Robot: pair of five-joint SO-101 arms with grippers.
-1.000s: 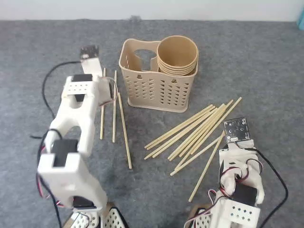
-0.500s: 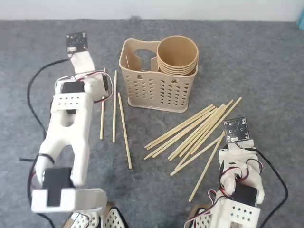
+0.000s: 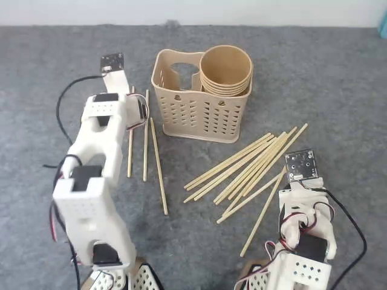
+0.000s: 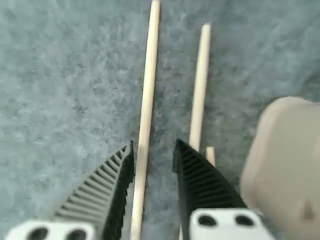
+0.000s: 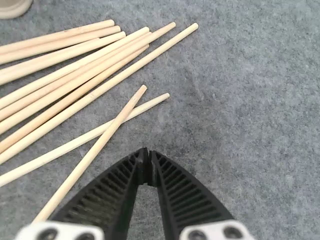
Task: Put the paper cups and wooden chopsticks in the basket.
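Grey, nubbly carpet [image 3: 326, 78] is covering the whole table I'm working over. My left arm [image 3: 100, 145] is hiding part of the leftmost of three pale wooden chopsticks [image 3: 146, 139], which are lying side by side on its side of the beige perforated plastic basket [image 3: 199, 118], long axes running away from the arm bases. The left gripper [image 4: 153, 145] is hanging over them, ribbed black jaws apart, with one stick [image 4: 147, 100] passing unclamped between the tips; a blurred basket corner is cutting in beside it. Nested brown paper cups [image 3: 225, 69] are standing upright in the basket's right compartment. A fan of loose round chopsticks [image 3: 248, 166] is lying diagonally, pointing far-right. The right gripper [image 5: 146, 152] is sitting with jaws together on nothing, near two stick ends.
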